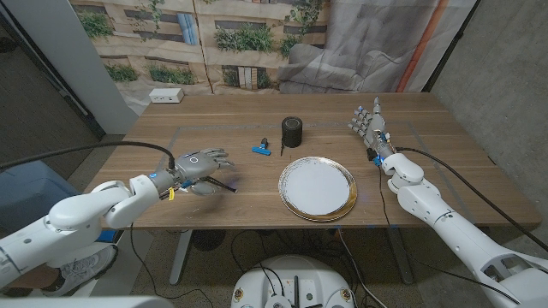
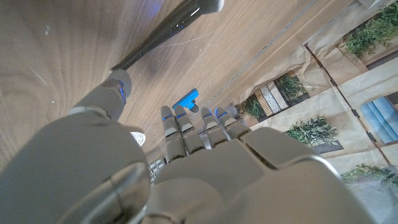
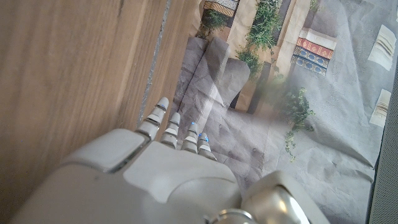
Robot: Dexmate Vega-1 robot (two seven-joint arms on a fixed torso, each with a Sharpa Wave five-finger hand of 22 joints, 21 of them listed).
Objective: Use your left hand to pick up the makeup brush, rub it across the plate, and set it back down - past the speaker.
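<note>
Left hand (image 1: 199, 162) low over the bench (image 1: 128, 167) on the robot's left, fingers spread above the makeup brush (image 1: 224, 183) – whether touching it, cannot tell. Dark handle (seen in the left wrist view) (image 2: 163, 34) flat on the wood. Plate (image 1: 317, 188) well apart toward the right; speaker (image 1: 292, 132) behind it, blue clip (image 1: 261, 148) beside. Right hand (image 1: 370, 122) upright, fingers apart, holding nothing.

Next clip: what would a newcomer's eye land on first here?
The white gold-rimmed plate near the table's front edge, right of middle, with the black cylindrical speaker behind it and a small blue object beside that. Then the left hand hovering over the makeup brush at front left, while the right hand stands fingers-up at far right.
</note>
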